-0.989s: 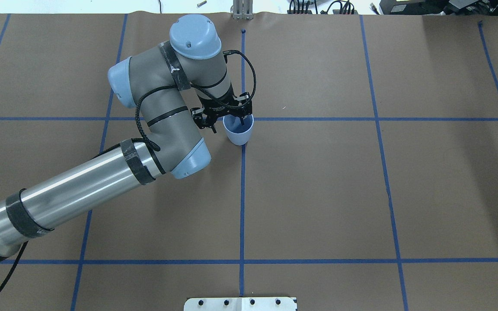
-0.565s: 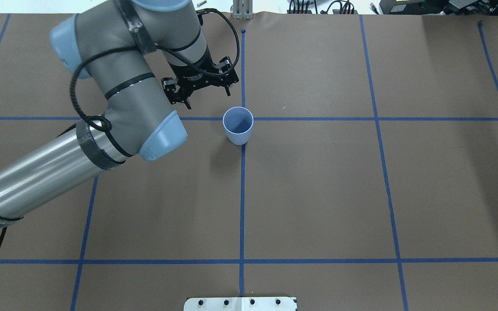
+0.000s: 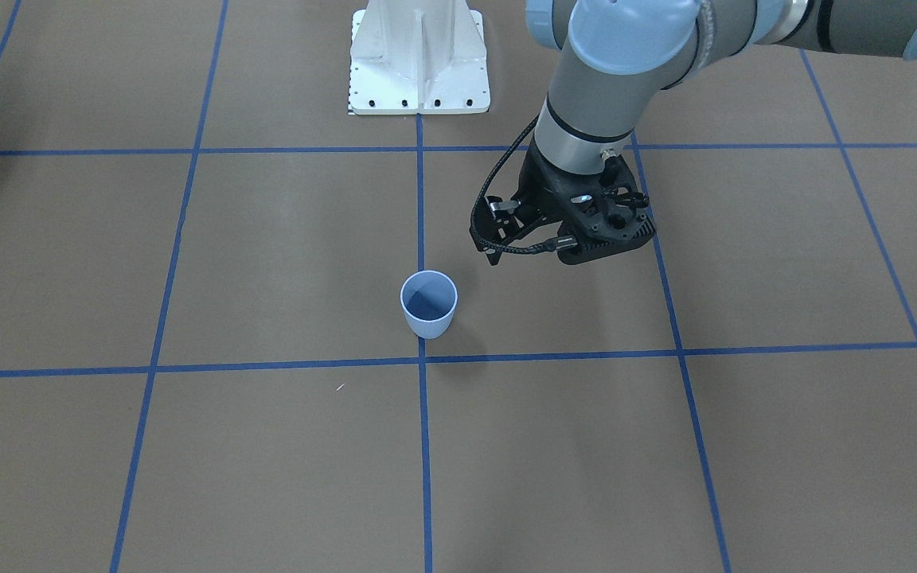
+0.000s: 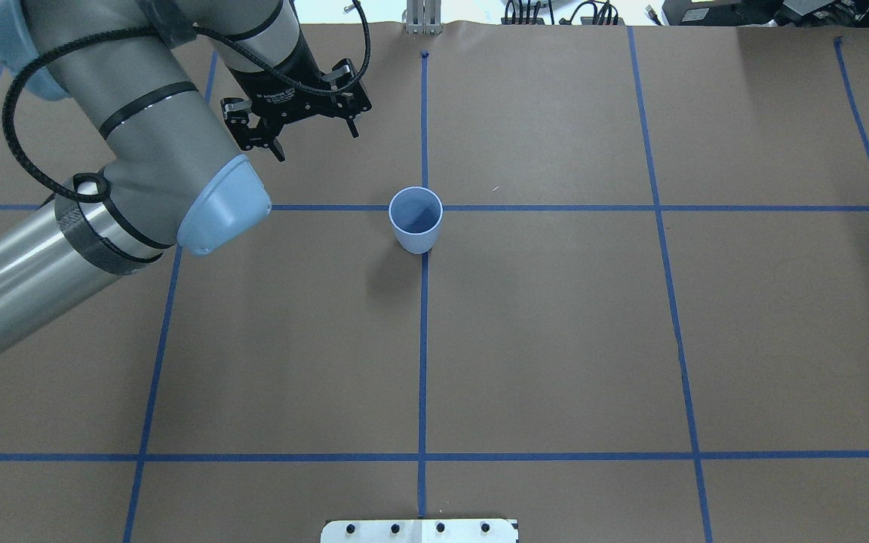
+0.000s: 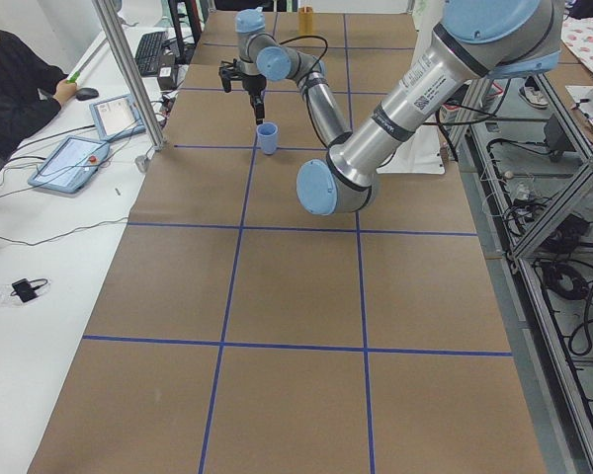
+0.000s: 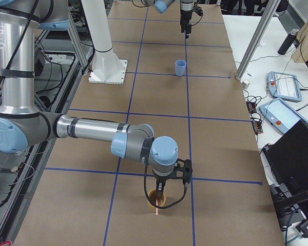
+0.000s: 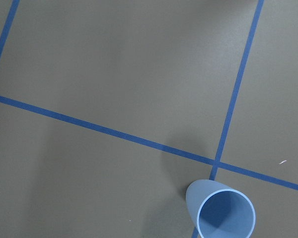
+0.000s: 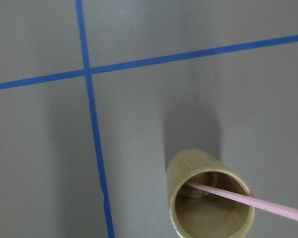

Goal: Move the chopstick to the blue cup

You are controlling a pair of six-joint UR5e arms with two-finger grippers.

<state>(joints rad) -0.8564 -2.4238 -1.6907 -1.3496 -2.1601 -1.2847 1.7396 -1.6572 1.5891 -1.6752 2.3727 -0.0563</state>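
- While the left gripper (image 4: 315,140) hangs over the table (image 4: 555,339), to one side of the blue cup (image 4: 416,219) and apart from it, its two fingers are seen spread wide with nothing between them.
- The chopstick (image 8: 248,199) (a thin pink stick) is shown leaning in a wooden cup (image 8: 208,201). That cup is set towards the end of the table on the robot's right, well apart from the blue cup. One end of the stick is down inside the wooden cup and the other passes out over the rim.
- The right gripper (image 6: 162,188) is placed well above the wooden cup. It is parted wide, though its fingers are not shown by its own wrist camera.
- The blue cup is stood upright at a crossing of the blue tape lines (image 4: 423,339), and nothing is seen inside it.
- Handling, as judged: the chopstick is expected to be light, stiff and smooth, so it may be liable to pivot or slide in a loose pinch.
- Hold, as judged: the stick is best taken on the free part above the rim and pinched squarely across its width. It should be drawn out along its own lean so that the wooden cup is not tipped.
- Progress, as judged: the stick is yet to be lifted out, so the transfer is at its first step.
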